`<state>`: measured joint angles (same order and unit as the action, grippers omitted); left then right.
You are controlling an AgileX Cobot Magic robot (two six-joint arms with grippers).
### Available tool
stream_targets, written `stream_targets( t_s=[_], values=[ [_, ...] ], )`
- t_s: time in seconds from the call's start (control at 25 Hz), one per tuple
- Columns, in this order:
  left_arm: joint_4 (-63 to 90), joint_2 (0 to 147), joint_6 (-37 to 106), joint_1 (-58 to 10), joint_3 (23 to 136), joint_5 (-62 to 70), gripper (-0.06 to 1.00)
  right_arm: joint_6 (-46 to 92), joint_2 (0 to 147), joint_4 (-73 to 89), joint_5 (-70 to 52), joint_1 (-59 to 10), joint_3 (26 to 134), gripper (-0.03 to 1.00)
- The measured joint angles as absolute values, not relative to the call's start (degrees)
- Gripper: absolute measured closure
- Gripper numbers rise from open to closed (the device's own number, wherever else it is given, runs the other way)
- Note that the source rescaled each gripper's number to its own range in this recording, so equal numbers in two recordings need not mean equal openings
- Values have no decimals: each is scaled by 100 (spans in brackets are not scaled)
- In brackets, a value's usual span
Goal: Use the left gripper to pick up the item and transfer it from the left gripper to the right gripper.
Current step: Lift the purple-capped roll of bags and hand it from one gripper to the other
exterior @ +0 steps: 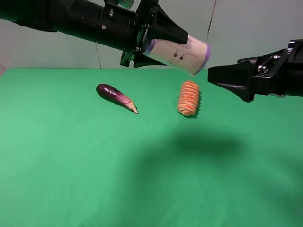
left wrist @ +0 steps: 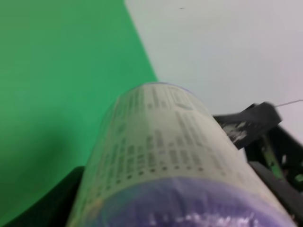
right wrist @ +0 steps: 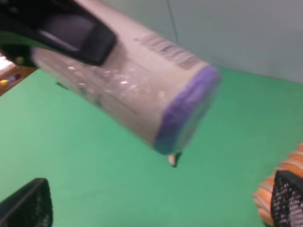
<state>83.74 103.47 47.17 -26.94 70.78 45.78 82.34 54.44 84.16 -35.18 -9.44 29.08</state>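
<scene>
The left tool clamps the can aloft, free end toward the wide-spread right tool, ready for handover.

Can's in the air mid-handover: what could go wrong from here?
The right gripper is open but not yet around the can; release early and it likely drops near the ridged, orange-coloured object. The left gripper holds the can at one end, tilted, so a nudge on the free purple end could twist it loose.
</scene>
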Motion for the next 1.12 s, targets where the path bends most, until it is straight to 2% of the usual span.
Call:
stream_targets(
  t_s=[0.56, 0.84, 1.12],
  values=[
    [8865, 10390, 5088, -2629, 7078, 5612, 94, 10029, 6402, 9897, -3652, -944, 2908, -3],
    [8577, 10390, 4960, -2624, 7078, 5785, 94, 10413, 6468, 9943, -3704, -944, 2908, -3],
    [8475, 10390, 4946, -2619, 7078, 5936, 94, 10555, 6468, 9961, -4293, -944, 2908, -3]
  ],
)
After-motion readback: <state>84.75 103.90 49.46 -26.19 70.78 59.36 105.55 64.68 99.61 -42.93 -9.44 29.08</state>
